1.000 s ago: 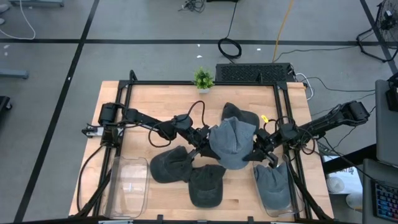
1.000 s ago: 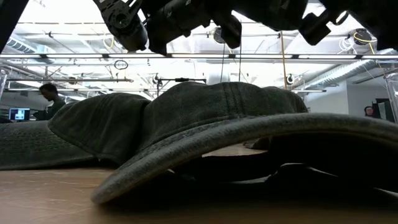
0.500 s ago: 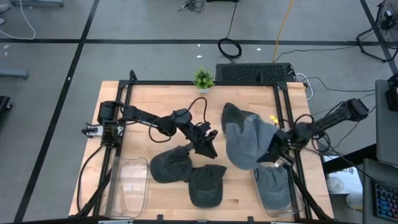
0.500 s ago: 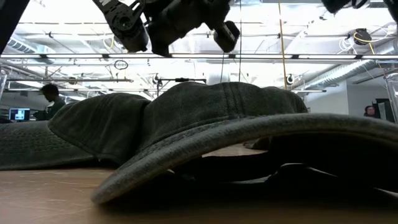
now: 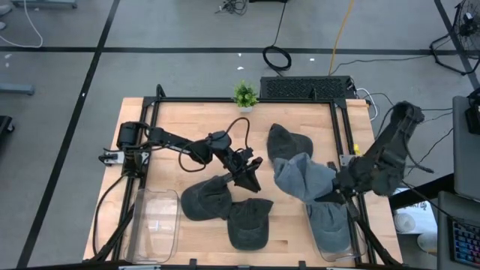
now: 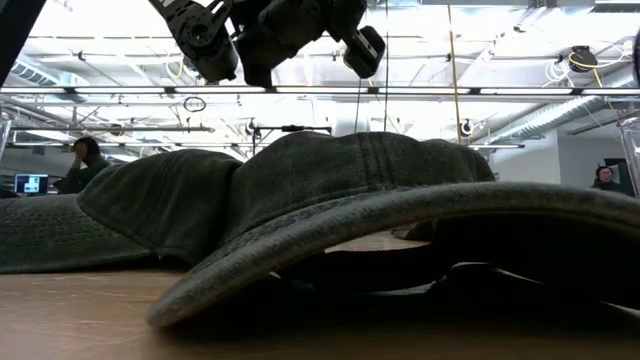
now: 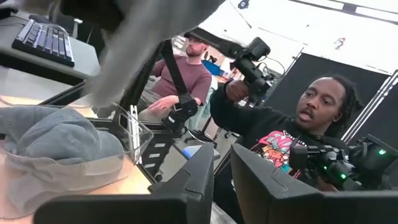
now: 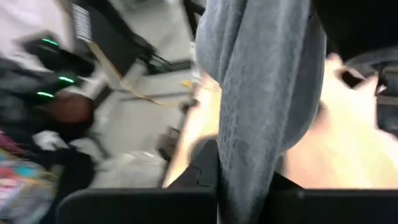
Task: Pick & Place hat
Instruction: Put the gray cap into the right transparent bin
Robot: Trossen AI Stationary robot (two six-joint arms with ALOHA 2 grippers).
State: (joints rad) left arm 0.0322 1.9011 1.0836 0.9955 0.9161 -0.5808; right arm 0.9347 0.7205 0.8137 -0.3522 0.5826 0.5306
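Observation:
My right gripper point(image 5: 335, 193) is shut on a grey-blue hat point(image 5: 304, 178), held at the table's right side just beyond the right clear bin point(image 5: 324, 251). That bin holds another grey hat point(image 5: 330, 225). My left gripper point(image 5: 253, 178) stays over the table's middle, narrowly open with nothing between its fingers point(image 7: 205, 180). Below it, two dark hats point(image 5: 206, 199) point(image 5: 250, 223) lie on the table, crowns touching. One more dark hat point(image 5: 289, 141) lies at the far middle. My right gripper pinches the hat's cloth at its right-hand edge point(image 8: 245, 180) between the two fingers, coming from the table's right side at a slight downward slant. One layer or several, I cannot tell. The hat point(image 8: 261, 93) droops slack from the fingers toward the table's middle.
An empty clear bin point(image 5: 154, 225) stands at the near left corner. A small potted plant point(image 5: 244, 95) sits at the far edge. Black frame rails point(image 5: 341, 142) run along the table's sides. People sit beyond the table's right side point(image 7: 311, 130).
My left gripper has let go of the grey-blue hat and stayed over the table's middle. My right gripper has pulled back toward the table's right edge and risen, taking the hat with it. The hat now droops from that gripper alone, beside the right bin.

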